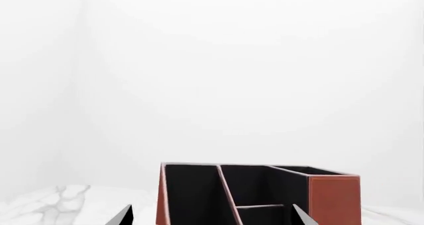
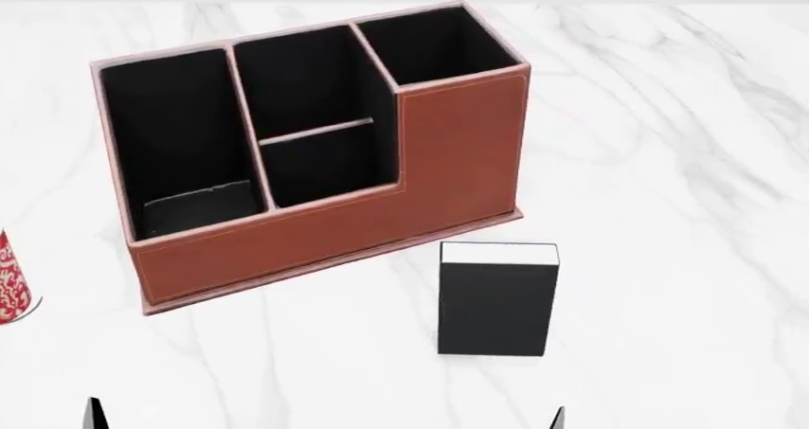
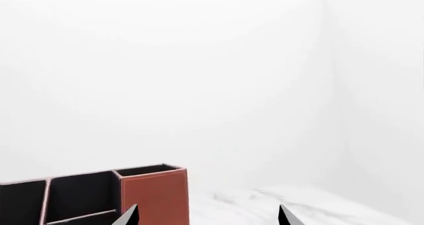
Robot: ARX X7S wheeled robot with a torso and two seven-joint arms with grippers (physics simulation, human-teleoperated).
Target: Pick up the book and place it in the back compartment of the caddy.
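While both arms are kept low at the near edge, the book (image 2: 497, 301) is seen standing upright on the marble table (image 2: 670, 164), just near-right of the caddy (image 2: 316, 235) and apart from it. Spread jaws are shown on the left gripper (image 1: 212, 216) and the right gripper (image 3: 208, 215), nothing between them. A red patterned mug (image 2: 13, 282) is glimpsed far left.
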